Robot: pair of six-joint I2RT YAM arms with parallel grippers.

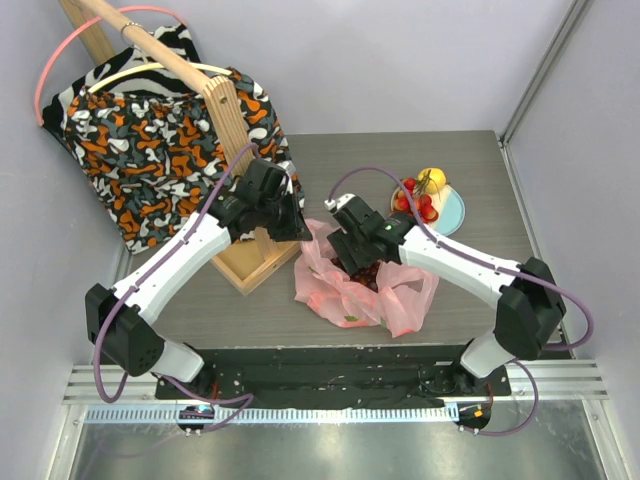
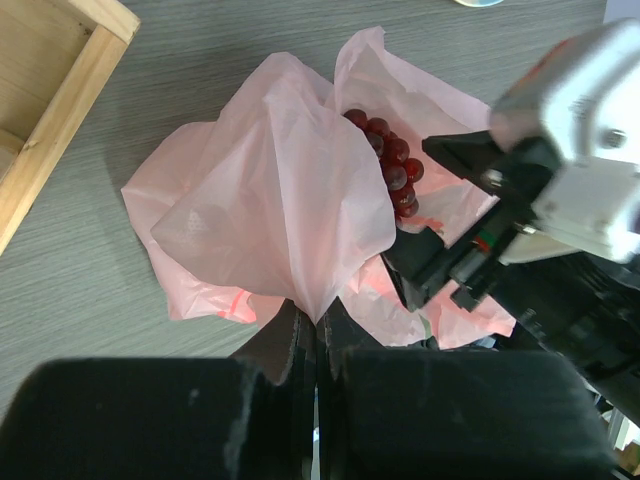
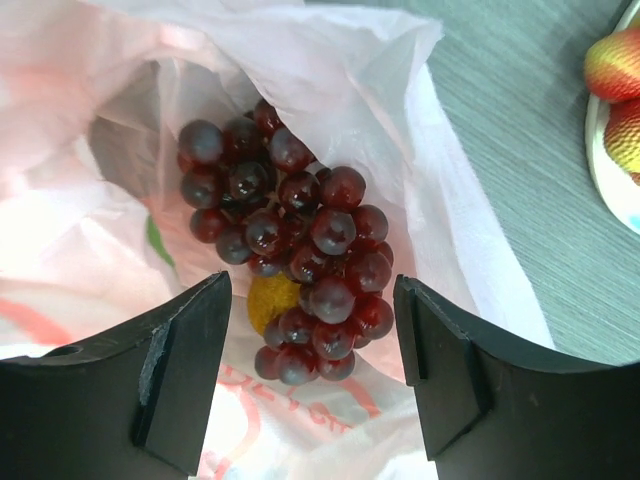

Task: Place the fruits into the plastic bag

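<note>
Between the two black fingers (image 3: 180, 370) of our right gripper (image 3: 311, 285), which stand wide apart and hold nothing, we look down on the grape bunch (image 3: 290, 250). It lies inside the plastic bag (image 3: 330, 70) just below them, with a yellow fruit (image 3: 270, 300) tucked under it. Red print (image 3: 250, 420) on the film near the fingers is too crumpled for us to read. Our left gripper (image 2: 316, 345) is pinched together on a raised fold of the bag, close beside the right one. Further out we see a grey wood-grain table (image 1: 400, 150). A pale blue plate (image 1: 458, 215) of red and yellow fruits (image 1: 420, 195) sits beyond the right gripper, and a wooden frame (image 1: 250, 270) and patterned cloth (image 1: 150, 150) beyond the left. Plain pale walls (image 1: 400, 60) close the scene.
</note>
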